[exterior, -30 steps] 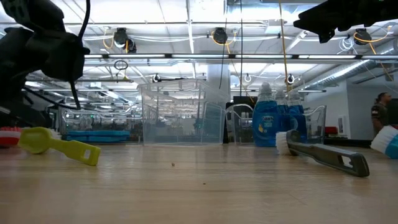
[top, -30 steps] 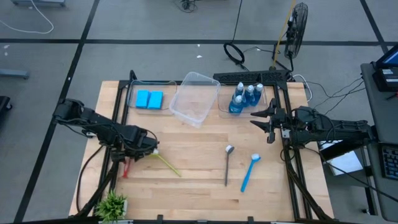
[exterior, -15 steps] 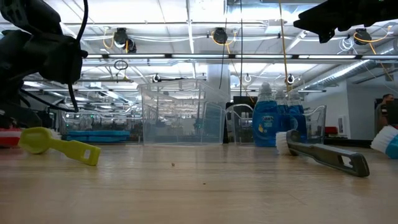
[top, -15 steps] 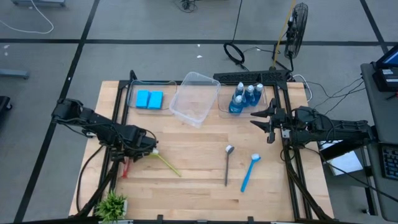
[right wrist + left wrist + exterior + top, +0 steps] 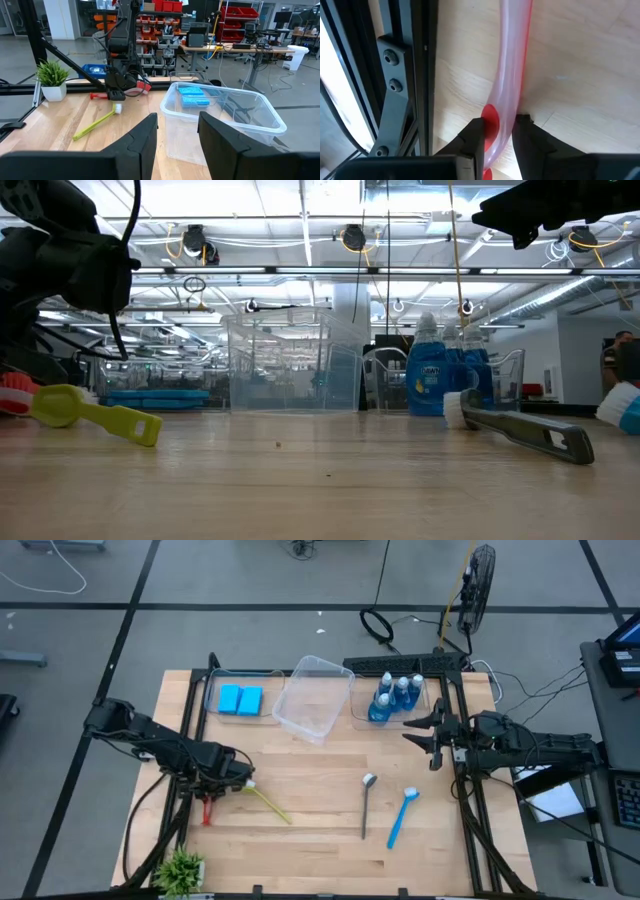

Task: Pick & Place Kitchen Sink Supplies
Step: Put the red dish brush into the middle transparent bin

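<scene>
My left gripper (image 5: 497, 131) sits at the tabletop's (image 5: 320, 820) left edge, jaws closed around the red brush (image 5: 512, 75) handle lying there. My right gripper (image 5: 425, 732) hovers near the blue bottles (image 5: 393, 695), jaws apart, holding nothing.

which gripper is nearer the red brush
Left. The left gripper is shut on the red brush handle by the table's left edge; the right gripper waits across the table beside the bottles.
</scene>
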Motion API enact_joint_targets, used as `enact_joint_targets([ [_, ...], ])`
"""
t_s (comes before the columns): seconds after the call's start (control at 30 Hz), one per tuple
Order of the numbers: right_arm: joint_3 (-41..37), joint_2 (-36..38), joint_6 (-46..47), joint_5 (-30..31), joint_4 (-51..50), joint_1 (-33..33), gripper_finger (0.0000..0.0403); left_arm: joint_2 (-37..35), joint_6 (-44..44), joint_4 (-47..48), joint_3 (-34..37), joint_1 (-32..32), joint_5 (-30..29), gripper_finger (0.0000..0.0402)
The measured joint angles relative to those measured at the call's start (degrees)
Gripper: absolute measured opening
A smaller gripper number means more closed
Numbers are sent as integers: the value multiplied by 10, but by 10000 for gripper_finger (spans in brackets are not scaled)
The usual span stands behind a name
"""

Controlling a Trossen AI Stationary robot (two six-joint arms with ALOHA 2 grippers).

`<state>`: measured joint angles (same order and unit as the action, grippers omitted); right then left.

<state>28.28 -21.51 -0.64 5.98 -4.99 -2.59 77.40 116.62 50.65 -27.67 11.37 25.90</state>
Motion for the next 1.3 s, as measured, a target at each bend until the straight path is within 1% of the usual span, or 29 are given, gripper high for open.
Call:
enact_joint_targets([
  [0.13,0,0,0,0,0,0,130,1,-8,4,-7,0,-4,92],
  [0.3,0,0,0,0,0,0,130,1,-30,10,-22,1,-25,75],
  [0.4,0,0,0,0,0,0,130,1,-31,5,-34,1,-46,73],
  [0.57,0,0,0,0,0,0,130,1,-45,-19,-56,1,-94,93],
  [0.7,0,0,4,0,0,0,130,0,-55,-37,-67,1,-128,81],
  [0.8,0,0,17,0,0,0,130,0,-55,-36,-68,1,-133,65],
  [1.03,0,0,30,0,0,0,130,-3,-58,-32,-68,1,-133,64],
  [1.2,0,0,30,0,0,0,130,-20,-72,18,-100,1,-150,63],
  [1.3,0,0,30,0,0,0,130,-38,-71,101,-133,2,-151,63],
])
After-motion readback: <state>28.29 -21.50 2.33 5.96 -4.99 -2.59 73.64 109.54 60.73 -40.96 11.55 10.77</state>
